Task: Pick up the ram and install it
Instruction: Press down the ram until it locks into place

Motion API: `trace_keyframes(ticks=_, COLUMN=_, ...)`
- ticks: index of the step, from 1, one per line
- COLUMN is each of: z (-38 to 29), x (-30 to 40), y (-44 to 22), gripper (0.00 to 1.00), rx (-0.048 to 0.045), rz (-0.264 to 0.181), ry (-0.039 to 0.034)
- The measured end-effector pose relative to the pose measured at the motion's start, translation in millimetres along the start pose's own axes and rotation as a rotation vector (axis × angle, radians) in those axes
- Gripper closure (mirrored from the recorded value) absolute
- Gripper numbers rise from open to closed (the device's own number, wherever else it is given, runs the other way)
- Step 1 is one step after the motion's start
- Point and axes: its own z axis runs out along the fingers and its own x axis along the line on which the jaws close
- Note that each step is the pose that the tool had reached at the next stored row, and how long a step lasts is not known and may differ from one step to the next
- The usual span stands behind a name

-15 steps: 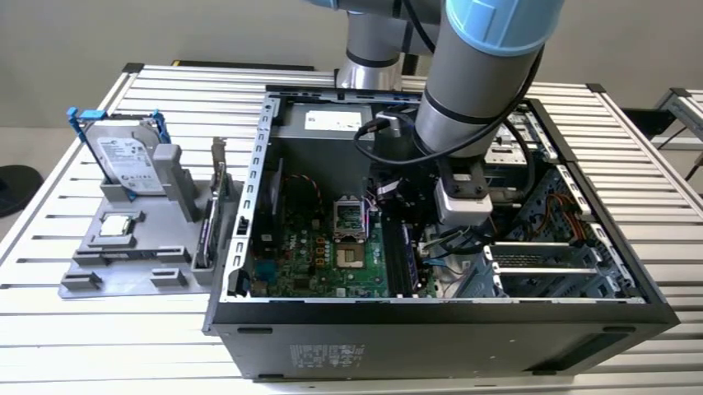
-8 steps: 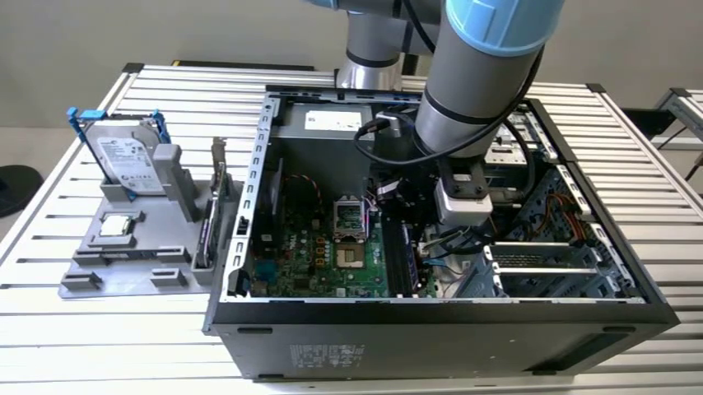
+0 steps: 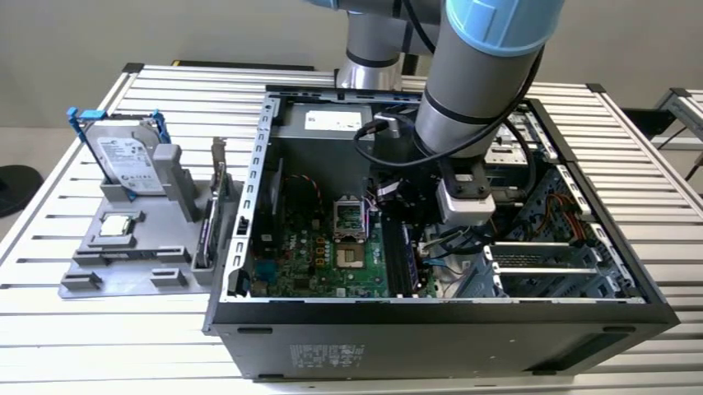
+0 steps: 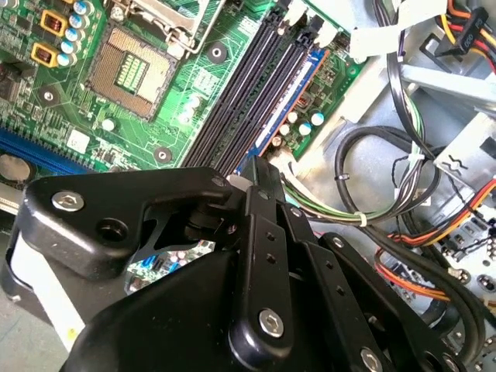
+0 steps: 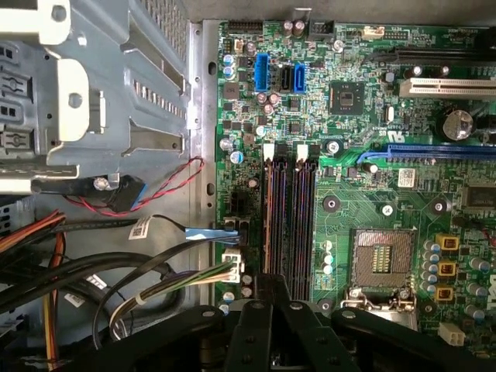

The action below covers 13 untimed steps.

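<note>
- The black end effector [image 4: 260, 175] is poised at one end of the dark blue-green circuit-board ram stick [image 4: 285, 105], which is sitting in the outermost slot; its grip cannot be told.
- Uneven pressure there is risking a tilted, half-seated stick.

cable bundle [image 5: 147, 283] crowding memory slots [image 5: 288, 213], drive cage [image 5: 93, 85] beyond

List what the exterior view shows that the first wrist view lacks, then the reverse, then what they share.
Exterior view: a hard drive standing in a grey holder on the slatted table, beside the open computer case.
First wrist view: blue connectors on the motherboard, a red twisted wire, and the hand over the memory slots.
Both: the CPU socket and those slots.
</note>
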Motion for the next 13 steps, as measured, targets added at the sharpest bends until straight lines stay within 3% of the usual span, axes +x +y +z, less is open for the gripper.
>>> trace_keyframes(ticks=13, z=0.0, x=0.0, y=-0.3, gripper=1.00, rx=0.0000, rz=-0.204, ry=-0.0065)
